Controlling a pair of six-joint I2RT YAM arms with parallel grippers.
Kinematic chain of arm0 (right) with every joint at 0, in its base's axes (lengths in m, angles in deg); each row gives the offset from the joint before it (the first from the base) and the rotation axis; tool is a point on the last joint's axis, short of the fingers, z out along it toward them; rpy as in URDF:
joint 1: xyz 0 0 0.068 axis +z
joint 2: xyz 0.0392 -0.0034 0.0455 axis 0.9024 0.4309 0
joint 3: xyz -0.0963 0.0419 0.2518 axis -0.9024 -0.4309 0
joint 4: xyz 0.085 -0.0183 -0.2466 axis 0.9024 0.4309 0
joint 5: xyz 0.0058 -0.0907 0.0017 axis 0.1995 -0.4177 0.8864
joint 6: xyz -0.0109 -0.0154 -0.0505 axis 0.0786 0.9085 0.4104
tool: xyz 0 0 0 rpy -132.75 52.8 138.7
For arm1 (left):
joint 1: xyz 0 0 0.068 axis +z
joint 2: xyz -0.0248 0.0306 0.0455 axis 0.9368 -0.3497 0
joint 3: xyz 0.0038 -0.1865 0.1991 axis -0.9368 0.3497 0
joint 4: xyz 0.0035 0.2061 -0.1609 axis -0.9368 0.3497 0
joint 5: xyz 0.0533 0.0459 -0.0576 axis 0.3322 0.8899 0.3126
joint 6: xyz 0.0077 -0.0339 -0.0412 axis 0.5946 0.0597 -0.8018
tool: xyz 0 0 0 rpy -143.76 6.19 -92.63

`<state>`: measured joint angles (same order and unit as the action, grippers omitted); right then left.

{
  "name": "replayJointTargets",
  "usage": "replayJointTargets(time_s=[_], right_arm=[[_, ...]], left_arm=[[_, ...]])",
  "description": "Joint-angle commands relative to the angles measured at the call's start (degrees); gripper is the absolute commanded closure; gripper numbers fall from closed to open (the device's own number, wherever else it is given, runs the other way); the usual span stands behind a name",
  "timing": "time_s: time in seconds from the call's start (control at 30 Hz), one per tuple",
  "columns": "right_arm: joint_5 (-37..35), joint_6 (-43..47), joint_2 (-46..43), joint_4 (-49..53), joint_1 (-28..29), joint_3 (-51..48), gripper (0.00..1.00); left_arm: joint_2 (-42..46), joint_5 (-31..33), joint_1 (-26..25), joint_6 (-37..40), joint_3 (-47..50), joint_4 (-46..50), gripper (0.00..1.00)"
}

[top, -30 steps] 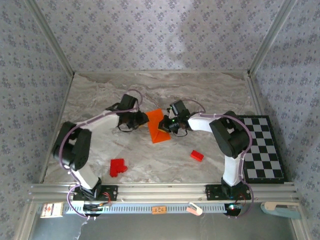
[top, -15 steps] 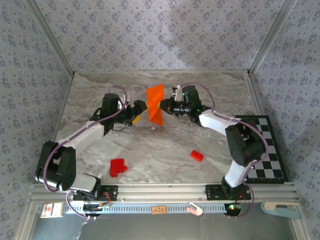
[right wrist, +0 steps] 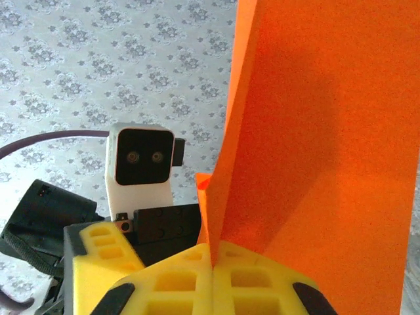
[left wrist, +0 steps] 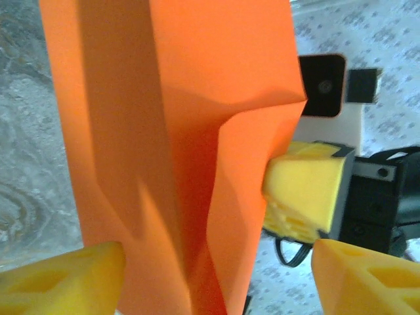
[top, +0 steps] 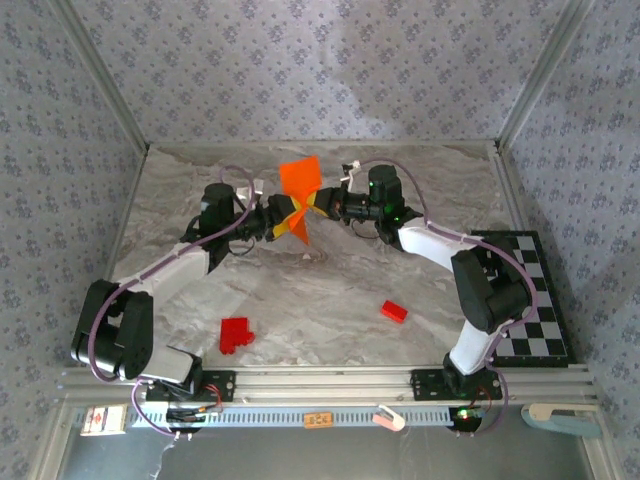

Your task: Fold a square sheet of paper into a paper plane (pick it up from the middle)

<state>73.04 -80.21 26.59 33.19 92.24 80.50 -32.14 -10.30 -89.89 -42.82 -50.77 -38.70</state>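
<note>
The folded orange sheet of paper (top: 298, 190) hangs in the air above the middle back of the table, standing roughly upright with a crease down it (left wrist: 170, 164). My right gripper (top: 319, 204) is shut on its right edge; in the right wrist view the yellow pads (right wrist: 211, 262) meet on the paper (right wrist: 321, 131). My left gripper (top: 277, 224) is at the sheet's lower left. Its yellow fingers (left wrist: 59, 279) stand wide apart with the paper hanging between them, the right one clear of it, so the left gripper (left wrist: 216, 282) is open.
Red plastic blocks lie on the marble table: a cluster (top: 236, 333) front left and a single one (top: 393, 311) front right. The chequered board (top: 525, 300) lies at the right edge behind the right arm. Patterned walls enclose the table.
The paper lay on the table a second ago. My right gripper alone has lifted it up and toward the back, and it now stands upright in the air between the grippers.
</note>
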Motion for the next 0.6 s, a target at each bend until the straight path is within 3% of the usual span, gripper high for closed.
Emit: replayJointTargets(time_s=[0.0, 0.37, 0.57], right_arm=[[2.22, -2.4, 1.01, -2.81, 0.23, 1.68, 0.95], [2.5, -2.93, 1.84, -2.55, 0.05, 1.51, 0.91], [1.61, -0.74, 0.56, 2.2, -1.2, 1.17, 0.77]], left_arm=[[-0.02, -1.59, -0.38, -0.57, -1.02, -4.41, 0.36], [-0.02, -0.86, -0.36, 0.88, -1.03, -3.4, 0.75], [0.68, 2.64, -0.29, 5.26, -1.65, 3.39, 0.9]])
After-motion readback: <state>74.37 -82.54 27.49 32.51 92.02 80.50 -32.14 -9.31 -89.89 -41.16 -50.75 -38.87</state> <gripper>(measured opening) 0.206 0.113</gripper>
